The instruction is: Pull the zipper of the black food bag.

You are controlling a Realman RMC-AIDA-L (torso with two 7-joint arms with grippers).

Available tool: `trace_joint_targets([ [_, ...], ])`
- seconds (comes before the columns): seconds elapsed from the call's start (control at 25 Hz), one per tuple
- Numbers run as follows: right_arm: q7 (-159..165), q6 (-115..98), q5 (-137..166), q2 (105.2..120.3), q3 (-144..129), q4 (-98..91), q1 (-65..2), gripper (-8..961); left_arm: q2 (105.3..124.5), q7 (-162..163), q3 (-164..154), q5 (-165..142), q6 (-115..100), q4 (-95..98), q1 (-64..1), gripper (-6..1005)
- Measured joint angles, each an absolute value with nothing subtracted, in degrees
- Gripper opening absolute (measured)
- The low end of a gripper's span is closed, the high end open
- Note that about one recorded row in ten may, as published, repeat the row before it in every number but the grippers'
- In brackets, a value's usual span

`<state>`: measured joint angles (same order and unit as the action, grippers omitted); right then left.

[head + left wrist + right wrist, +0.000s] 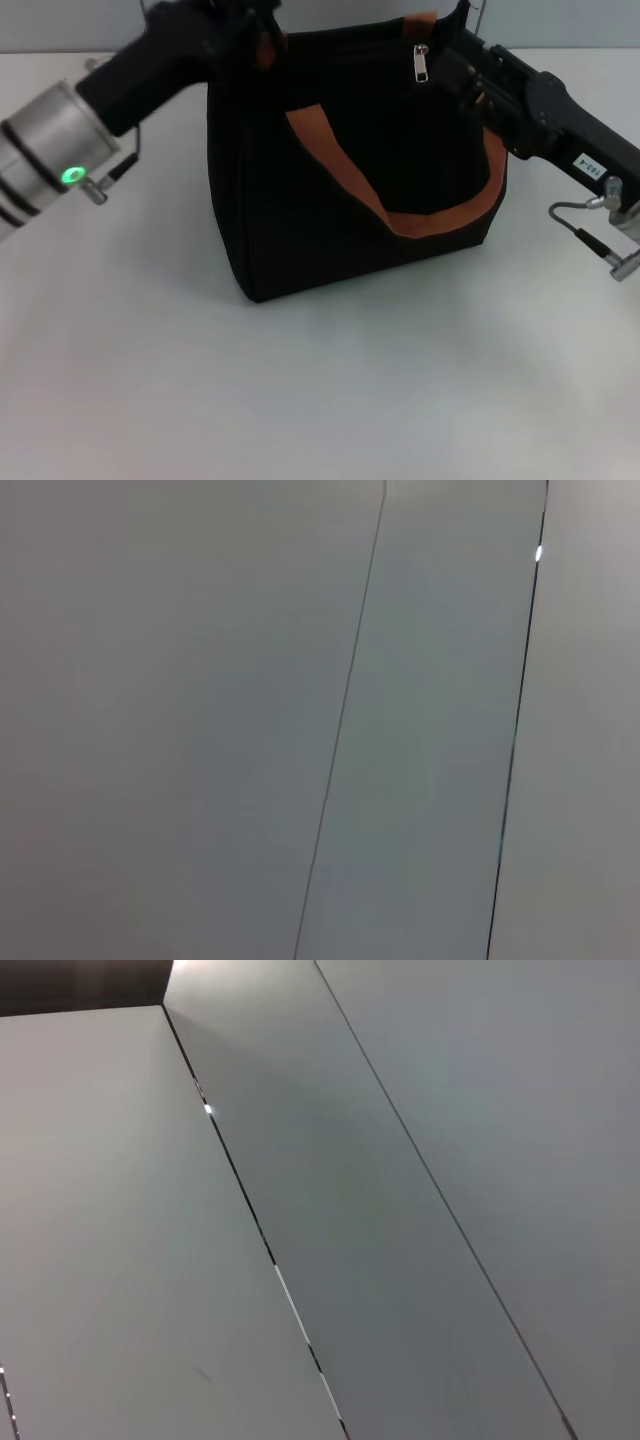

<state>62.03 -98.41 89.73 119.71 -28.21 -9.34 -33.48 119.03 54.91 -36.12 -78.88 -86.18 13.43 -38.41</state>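
You've got the black food bag [340,190] standing upright mid-table [320,400], zipper [421,63] hanging at its top edge by the right gripper [462,62]. Left gripper [250,35] sits at the other top corner; can't tell either one's grip or what's inside

The left wrist view shows only flat grey panels [200,730]. A thin dark seam [340,720] runs between two panels at a slant. A second, darker seam [515,750] lies beside it, with a small bright glint [538,552] on it.
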Motion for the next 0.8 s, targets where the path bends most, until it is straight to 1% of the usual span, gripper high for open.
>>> trace_joint_targets([
  [0.08,61.47,-98.74,89.73,119.71,-28.21,-9.17,-33.06,508,118.92,54.94,-36.12,-77.54,-88.48,13.6,-37.53,172],
  [0.2,60.83,-98.99,89.73,119.71,-28.22,-8.86,-32.62,617,118.66,57.04,-36.05,-73.51,-95.82,16.37,-33.61,247],
  [0.44,57.14,-101.39,90.12,119.66,-29.25,-8.81,-31.76,617,118.5,59.63,-37.68,-74.67,-105.64,21.03,-27.56,487],
  [0.64,53.62,-101.19,93.67,119.31,-35.5,-11.81,-30.4,617,117.67,56.25,-42.87,-81.97,-110.09,24.62,-21.81,675],
  [0.76,48.68,-100.91,94.44,119.35,-37.34,-12.46,-28.0,616,117.34,51.5,-45.48,-89.02,-112.86,26.55,-16.75,776],
  [0.8,46.72,-100.86,94.45,119.39,-37.5,-12.44,-26.92,616,117.52,46.13,-47.02,-93.4,-112.97,26.58,-14.36,810],
])
